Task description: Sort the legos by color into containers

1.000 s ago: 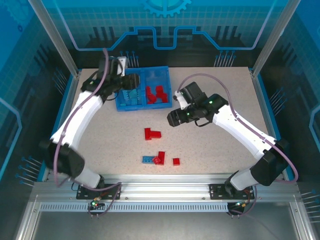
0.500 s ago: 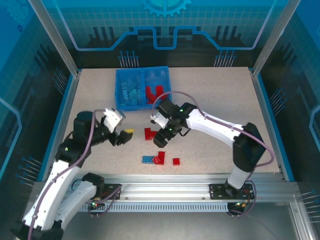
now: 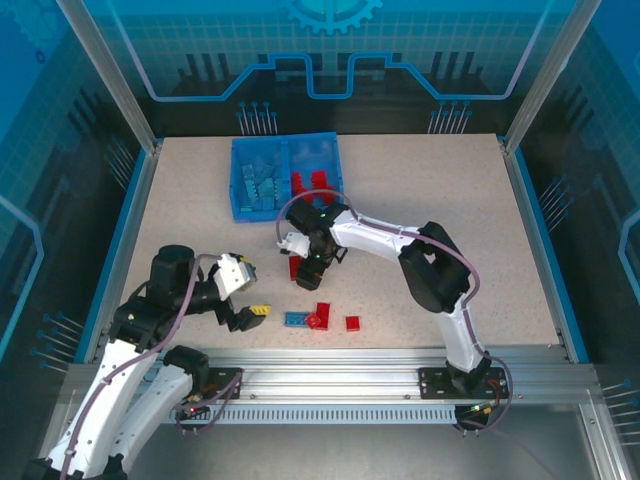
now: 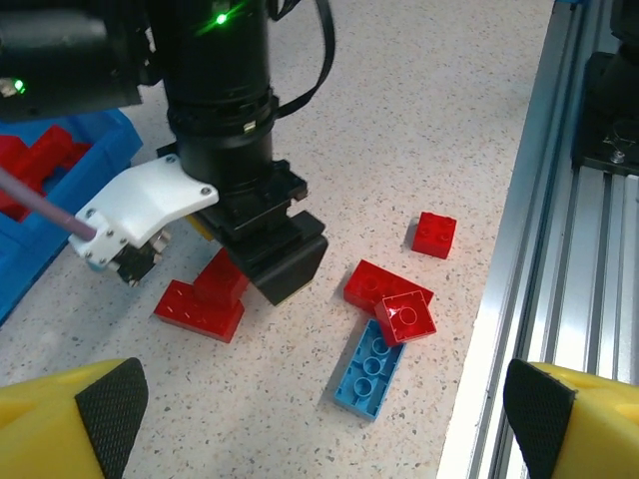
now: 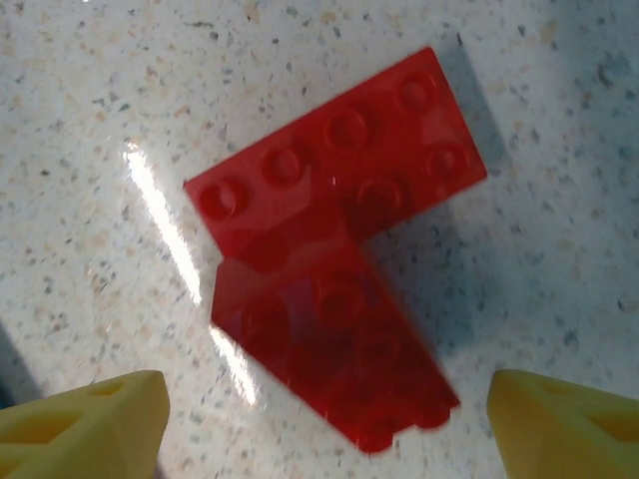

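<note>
The right half of the table (image 3: 450,180) is bare and gives wide room. Far, left of centre, the bin (image 3: 237,180) blocks the way. The right arm (image 3: 380,238) reaches across the middle. At the near edge a blue brick (image 3: 297,320) and red bricks (image 3: 321,314) crowd together.

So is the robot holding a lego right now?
Nothing is held. The right gripper is open above the red legos on the table; the left gripper is open and empty.
</note>
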